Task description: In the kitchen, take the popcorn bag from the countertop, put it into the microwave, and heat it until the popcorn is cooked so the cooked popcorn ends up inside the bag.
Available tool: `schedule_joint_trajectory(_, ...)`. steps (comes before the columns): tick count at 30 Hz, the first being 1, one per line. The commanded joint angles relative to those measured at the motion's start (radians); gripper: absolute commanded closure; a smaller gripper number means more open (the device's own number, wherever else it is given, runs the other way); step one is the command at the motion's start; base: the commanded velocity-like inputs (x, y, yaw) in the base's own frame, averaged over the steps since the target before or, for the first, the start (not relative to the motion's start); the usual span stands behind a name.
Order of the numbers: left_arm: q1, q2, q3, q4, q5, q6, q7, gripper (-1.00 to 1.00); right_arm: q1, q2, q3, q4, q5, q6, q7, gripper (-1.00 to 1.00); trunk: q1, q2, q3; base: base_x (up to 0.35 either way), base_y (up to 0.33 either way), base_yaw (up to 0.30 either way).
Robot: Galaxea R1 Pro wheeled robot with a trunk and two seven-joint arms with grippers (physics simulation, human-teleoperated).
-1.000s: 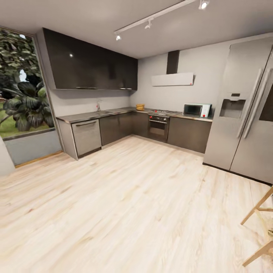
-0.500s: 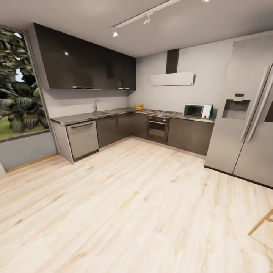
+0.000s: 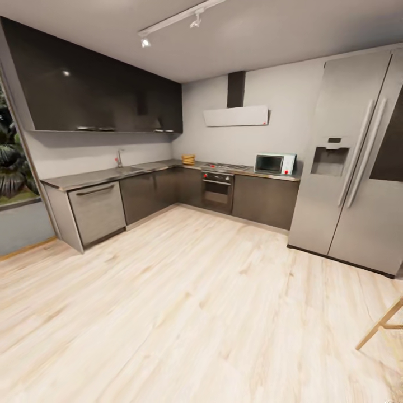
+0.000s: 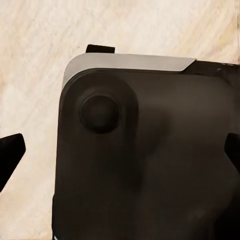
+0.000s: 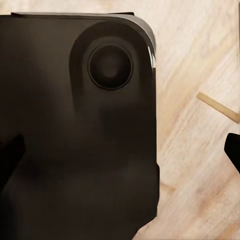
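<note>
The microwave (image 3: 275, 164) sits on the countertop (image 3: 112, 174) across the room beside the fridge (image 3: 352, 162), and the tan popcorn bag (image 3: 188, 159) is on the corner stretch by the stove (image 3: 219, 188). Both my left gripper (image 4: 120, 150) and right gripper (image 5: 120, 150) have their fingers spread wide over my dark base, holding nothing.

Open floor (image 3: 196, 302) ahead; fridge (image 3: 352, 162) right of microwave (image 3: 274, 163); stool leg (image 3: 380, 327) near right.

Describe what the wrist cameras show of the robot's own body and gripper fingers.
In the left wrist view, a big matte black rounded housing carries a round boss and a pale grey strip along one edge; black fingertips poke in at both sides. The right wrist view shows a like black housing with a ringed disc, and black fingertips. No cables or markings.
</note>
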Motion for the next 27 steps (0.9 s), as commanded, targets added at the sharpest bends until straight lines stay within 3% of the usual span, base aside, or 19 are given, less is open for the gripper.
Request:
schedule_joint_trajectory(1, 0.0, 0.0, 0.0, 0.0, 0.01, -0.002, 0.0, -1.0, 0.0, 0.001, 0.002, 0.001, -0.008, -0.004, 0.0, -1.0, 0.001, 0.0, -0.001, 0.323, 0.0, -0.25)
schedule_joint_trajectory(27, 0.0, 0.001, 0.002, -0.002, 0.012, -0.004, 0.0, -1.0, 0.0, 0.019, -0.001, -0.013, -0.004, 0.0, 0.0, -1.0, 0.001, 0.0, -0.001, 0.323, 0.0, -0.017)
